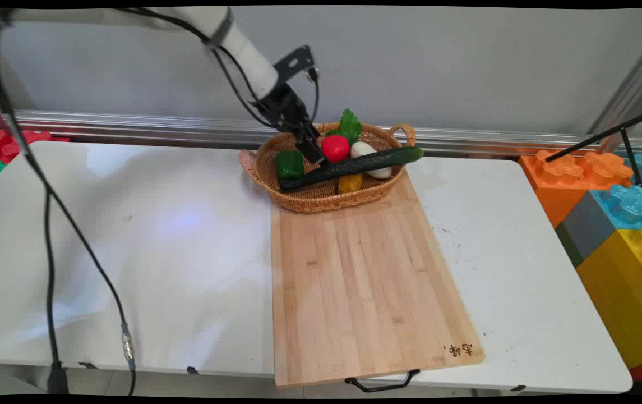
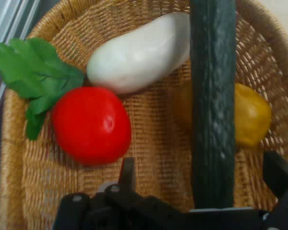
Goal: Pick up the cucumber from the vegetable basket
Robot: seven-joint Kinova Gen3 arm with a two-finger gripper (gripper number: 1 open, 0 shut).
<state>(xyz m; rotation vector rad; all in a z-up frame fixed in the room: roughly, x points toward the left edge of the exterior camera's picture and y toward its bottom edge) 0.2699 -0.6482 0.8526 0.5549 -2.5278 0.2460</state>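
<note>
- Wicker basket (image 1: 304, 202) sits at the far end of a wooden cutting board (image 1: 354, 280) on the white table (image 1: 130, 235), close to the wall, so the near part of the board is bare wood
- long dark green cucumber (image 1: 354, 164) lies slantwise over everything else, one tip poking out past the basket's rim on the right; looks too long to lie flat inside, so it's propped on the rim and the other veg
- under it there's a yellow pepper (image 2: 252, 115), half hidden by the cucumber in both views
- red tomato (image 2: 91, 124) and a white eggplant-looking thing (image 2: 139, 50) sit behind, touching or nearly so, with a green leafy piece (image 2: 33, 72) tucked against the tomato at the back wall of the basket
- green pepper (image 1: 289, 164) sits at the left end of the basket
- black gripper (image 1: 314, 152) is down inside the basket, fingers spread apart with the cucumber's lower end running right between them; from the hand view I'd say they straddle it, no contact that I can make out
- tomato sits just beside the one finger, not between them
</note>
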